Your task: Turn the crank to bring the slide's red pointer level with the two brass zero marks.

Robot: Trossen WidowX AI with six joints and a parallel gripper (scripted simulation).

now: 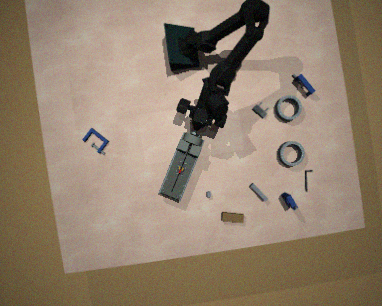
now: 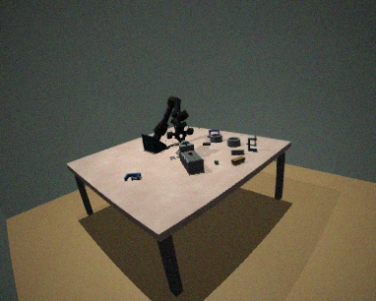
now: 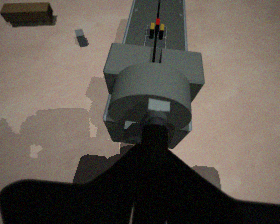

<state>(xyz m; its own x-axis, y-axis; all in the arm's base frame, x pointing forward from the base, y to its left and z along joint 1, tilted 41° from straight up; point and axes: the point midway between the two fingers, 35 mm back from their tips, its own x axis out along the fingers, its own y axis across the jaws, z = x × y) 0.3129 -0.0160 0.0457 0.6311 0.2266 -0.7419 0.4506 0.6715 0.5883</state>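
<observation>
The machine, a long grey box, has a dark slot along its top. The red pointer stands in the slot between two brass zero marks. In the wrist view, its red tip shows slightly farther from the crank end than the left brass mark and the right brass mark; whether it is exactly level I cannot tell. A round grey drum is at the near end. My gripper is shut on the crank handle in front of the drum; the fingers mostly hide the handle.
Right of the machine in the top view are two grey rings, a grey bar, a brown block and a blue clamp. Another blue clamp lies to the left.
</observation>
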